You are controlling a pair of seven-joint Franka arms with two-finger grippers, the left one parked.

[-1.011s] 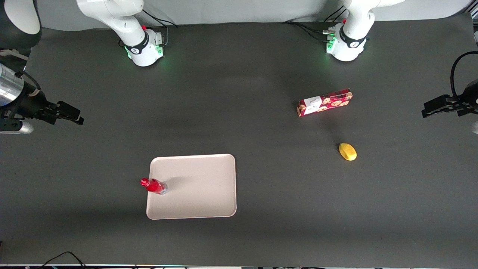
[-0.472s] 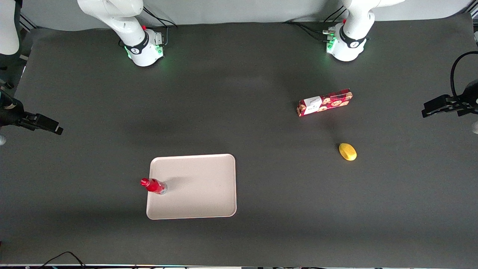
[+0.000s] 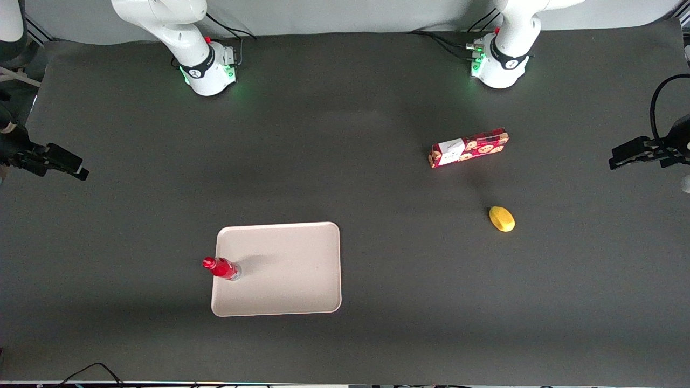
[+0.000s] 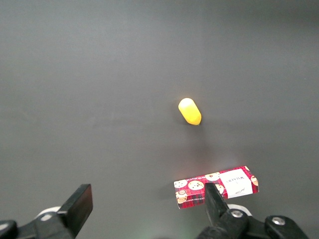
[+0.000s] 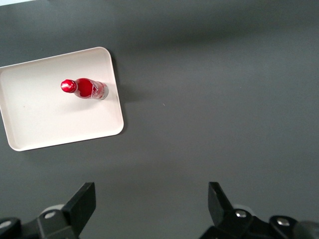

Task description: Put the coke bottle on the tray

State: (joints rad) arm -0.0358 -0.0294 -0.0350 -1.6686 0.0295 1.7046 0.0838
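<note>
The coke bottle [image 3: 221,268], small and red with a red cap, stands upright on the pale beige-pink tray [image 3: 291,269], near the tray's edge toward the working arm's end. Both show in the right wrist view, the bottle [image 5: 84,88] on the tray [image 5: 45,119]. My right gripper [image 3: 67,165] is open and empty, high above the bare table at the working arm's end, well apart from the tray and farther from the front camera than it. Its fingers [image 5: 82,201] stand wide apart over bare mat.
A long red cookie box [image 3: 468,147] and a yellow lemon-like object [image 3: 502,219] lie toward the parked arm's end of the table; both show in the left wrist view, the box [image 4: 217,186] and the yellow object [image 4: 190,111]. Dark grey mat covers the table.
My right gripper has drawn back toward the working arm's end of the table. The bottle and tray have not moved.
</note>
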